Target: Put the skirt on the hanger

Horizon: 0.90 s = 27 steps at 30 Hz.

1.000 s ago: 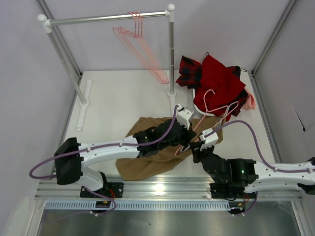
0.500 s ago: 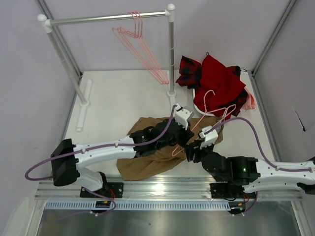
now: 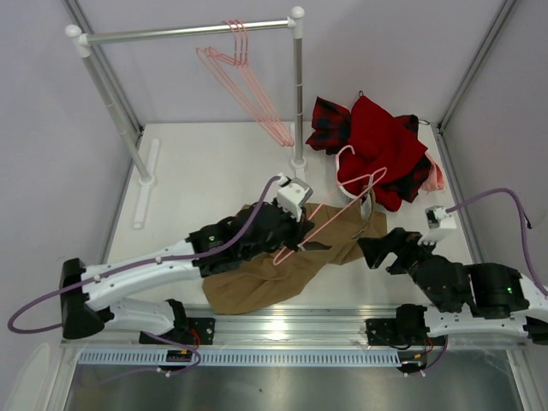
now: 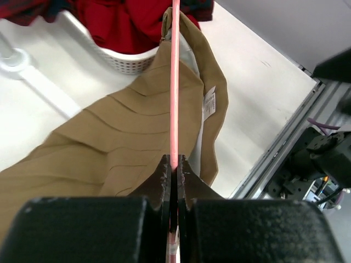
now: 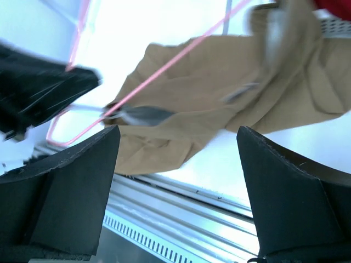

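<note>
one skirt (image 4: pixel 126 137), one hanger (image 4: pixel 174 82) pinched by left pincer (image 4: pixel 173 164); right pincer (image 5: pixel 176 137) agape.

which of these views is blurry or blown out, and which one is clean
Right wrist view: the skirt and hanger are smeared, and the table is washed out near-white at the top. Left wrist view: the skirt's pleats are sharp, but the left gripper, close to the lens, is dark and soft. Top view: evenly lit and sharp, with only faint shadows.
</note>
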{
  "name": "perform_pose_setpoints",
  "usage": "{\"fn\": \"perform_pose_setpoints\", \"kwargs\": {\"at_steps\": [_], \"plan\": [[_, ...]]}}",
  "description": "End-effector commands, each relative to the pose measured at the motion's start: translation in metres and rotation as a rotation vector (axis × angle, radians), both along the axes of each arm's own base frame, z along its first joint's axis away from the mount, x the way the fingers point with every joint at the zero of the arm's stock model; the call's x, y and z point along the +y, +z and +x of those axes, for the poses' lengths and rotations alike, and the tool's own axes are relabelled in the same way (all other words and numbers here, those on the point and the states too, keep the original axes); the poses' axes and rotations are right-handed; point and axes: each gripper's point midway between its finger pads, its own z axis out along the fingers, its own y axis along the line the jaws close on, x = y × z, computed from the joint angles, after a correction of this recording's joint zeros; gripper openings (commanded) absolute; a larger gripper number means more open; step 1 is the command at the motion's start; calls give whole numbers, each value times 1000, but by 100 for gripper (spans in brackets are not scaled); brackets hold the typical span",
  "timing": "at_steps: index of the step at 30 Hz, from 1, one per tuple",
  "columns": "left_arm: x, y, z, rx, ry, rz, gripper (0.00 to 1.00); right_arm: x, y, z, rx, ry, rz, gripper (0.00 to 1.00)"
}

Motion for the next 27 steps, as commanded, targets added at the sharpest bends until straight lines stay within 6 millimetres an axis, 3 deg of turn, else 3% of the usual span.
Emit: {"fn": "perform_pose_setpoints", "kwargs": {"at_steps": [1,3,5,8,9,12,14,16,18,19,21,22,23,26,27], "plan": [[38,68,0,-101,59,-85,0,-33,12,11,-21,-134,34,93],[58,70,1,-108,95,-35,0,-35,18,15,-49,-155,24,95],[74,87,-2,-120,122,-51,0,-38,27,20,-101,-180,-28,96],[102,104,-7,-118,168,-70,0,-29,42,24,-147,-179,-51,98],[113,101,-6,-113,197,-45,0,-24,47,25,-155,-180,-31,98],[139,119,-13,-121,225,-81,0,-8,47,26,-163,-167,-52,99],[156,113,-23,-101,220,-60,0,6,41,27,-152,-147,-78,99],[168,90,-33,-41,206,-6,0,16,41,35,-149,-147,-97,99],[179,71,-42,2,203,22,0,42,37,39,-114,-60,-112,99],[180,65,-48,33,187,17,0,35,38,55,-104,-102,-133,99],[189,49,-54,65,188,33,0,53,31,65,-65,-38,-127,99],[193,46,-55,77,200,28,0,46,29,78,-50,-75,-121,99],[202,40,-56,88,224,53,0,56,31,79,-39,-27,-85,99],[229,41,-51,93,341,63,0,60,23,94,-16,-32,-62,99],[241,33,-52,106,375,110,0,63,19,95,-9,-25,-69,99]]}}
